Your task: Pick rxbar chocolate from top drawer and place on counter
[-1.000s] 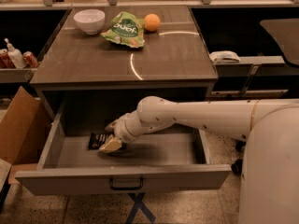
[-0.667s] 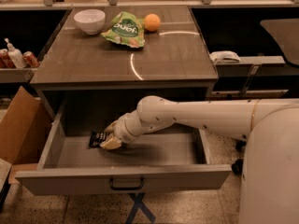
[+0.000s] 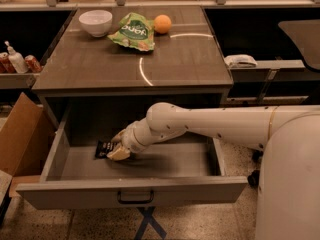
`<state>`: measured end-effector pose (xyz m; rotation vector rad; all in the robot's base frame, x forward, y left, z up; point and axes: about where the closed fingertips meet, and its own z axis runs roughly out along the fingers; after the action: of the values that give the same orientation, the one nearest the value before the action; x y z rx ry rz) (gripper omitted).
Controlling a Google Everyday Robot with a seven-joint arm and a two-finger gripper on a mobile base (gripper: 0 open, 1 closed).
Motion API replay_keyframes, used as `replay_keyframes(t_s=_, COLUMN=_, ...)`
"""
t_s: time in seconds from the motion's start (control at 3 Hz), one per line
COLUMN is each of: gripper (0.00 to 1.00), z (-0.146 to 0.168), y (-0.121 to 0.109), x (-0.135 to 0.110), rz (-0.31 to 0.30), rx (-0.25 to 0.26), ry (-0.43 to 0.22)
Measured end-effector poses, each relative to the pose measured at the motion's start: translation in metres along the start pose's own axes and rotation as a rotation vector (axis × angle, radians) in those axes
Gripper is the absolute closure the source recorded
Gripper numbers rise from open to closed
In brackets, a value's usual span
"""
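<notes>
A robot's gripper (image 3: 116, 148) reaches into the open top drawer (image 3: 50, 156) of a wood-grain table (image 3: 190, 59), stopping at the right end of an rxbar chocolate (image 3: 103, 148) that lies flat on the drawer floor. The black wrapper sits left of centre in the drawer, towards the back, and its right end is hidden under the tip of the gripper. From this angle it cannot be told whether the now shut gripper holds the bar or merely rests against it.

The pale arm (image 3: 220, 126) stretches in from the right, crossing over the drawer's right wall and bending downward at the wrist. The robot's rounded body (image 3: 292, 184) fills the lower right corner. The drawer is pulled well out, its flat front panel carrying a small dark pull handle (image 3: 135, 199).

On the tabletop above, a white bowl (image 3: 95, 22) stands at the far left. A green snack bag (image 3: 134, 31) lies just beside it, and an orange (image 3: 162, 23) sits near the bag's right edge. A cardboard box (image 3: 22, 134) leans on the floor to the left of the drawer. A bottle and cans (image 3: 15, 60) stand on a low shelf behind it.
</notes>
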<state>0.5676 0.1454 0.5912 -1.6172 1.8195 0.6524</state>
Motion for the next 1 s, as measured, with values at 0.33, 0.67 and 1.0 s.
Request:
replay_keyframes(t_s=0.33, gripper=1.0, z=-0.0004, y=0.0, x=-0.0004, rz=0.0, rx=0.0, ry=0.0)
replay_keyframes(t_s=0.67, gripper=1.0, z=-0.0004, y=0.0, x=-0.0004, rz=0.0, rx=0.0, ry=0.0)
replay_keyframes(t_s=1.0, gripper=1.0, z=-0.0004, y=0.0, x=-0.0004, rz=0.0, rx=0.0, ry=0.0)
